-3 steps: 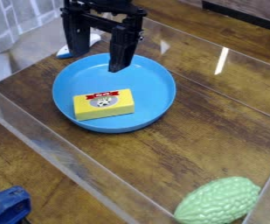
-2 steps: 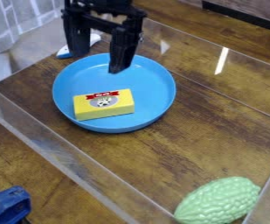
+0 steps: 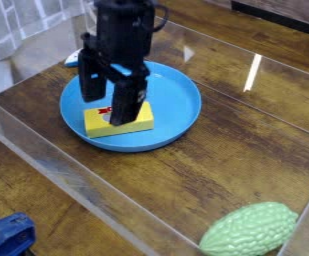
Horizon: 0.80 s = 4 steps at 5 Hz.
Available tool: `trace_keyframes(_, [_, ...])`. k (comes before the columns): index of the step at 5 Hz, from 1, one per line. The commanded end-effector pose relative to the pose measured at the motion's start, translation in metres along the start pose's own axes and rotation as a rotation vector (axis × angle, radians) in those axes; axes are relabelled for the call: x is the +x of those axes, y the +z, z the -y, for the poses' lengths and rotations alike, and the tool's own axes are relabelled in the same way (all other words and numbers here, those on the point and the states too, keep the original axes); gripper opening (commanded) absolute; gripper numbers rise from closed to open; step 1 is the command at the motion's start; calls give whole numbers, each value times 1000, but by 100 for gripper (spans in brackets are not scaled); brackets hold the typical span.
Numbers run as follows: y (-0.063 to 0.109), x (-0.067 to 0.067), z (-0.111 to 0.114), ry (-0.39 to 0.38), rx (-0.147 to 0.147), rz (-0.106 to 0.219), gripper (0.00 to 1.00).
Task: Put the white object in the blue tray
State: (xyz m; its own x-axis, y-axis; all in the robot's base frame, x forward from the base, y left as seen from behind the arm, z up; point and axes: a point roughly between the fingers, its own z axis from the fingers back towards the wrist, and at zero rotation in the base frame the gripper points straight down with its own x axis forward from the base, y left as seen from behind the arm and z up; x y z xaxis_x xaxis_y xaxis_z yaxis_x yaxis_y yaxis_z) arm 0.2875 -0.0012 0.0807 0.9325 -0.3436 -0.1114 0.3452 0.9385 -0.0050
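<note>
Over the blue tray point(image 3: 173, 116), in the single camera view, the black hand point(image 3: 110, 97) points straight down with its two fingers point(image 3: 130, 103) spread wide, one to each side of the item lying in the dish, and nothing is gripped between them. That item point(image 3: 127, 123) sits inside the tray, left of its middle, and what shows of it is a flattish yellow block with a small red patch on its top face near the nearer finger; the hand covers much of it, so no white or blue part can be made out from here. Whether the fingertips touch the block or the tray floor cannot be told. The tray itself is a round, shallow, bright-blue dish with a low raised rim, resting on the dark wooden tabletop point(image 3: 237, 150) inside clear see-through walls point(image 3: 63, 170). Well apart from the tray, at the lower right, lies a bumpy pale-green oval object point(image 3: 250, 230). At the lower left corner, outside the clear wall, a dark blue thing point(image 3: 6, 235) shows in part.
</note>
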Motion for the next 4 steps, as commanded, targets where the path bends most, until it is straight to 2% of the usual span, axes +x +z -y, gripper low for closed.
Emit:
trace_keyframes(1, [-4, 1, -17, -52, 25, 45, 100])
trace_keyframes(2, [-8, -4, -40, -31, 28, 50, 100])
trace_keyframes(3, [-22, 2, -54, -48, 35, 57, 100])
trace_keyframes(4, [-32, 7, -59, -113, 51, 63, 100])
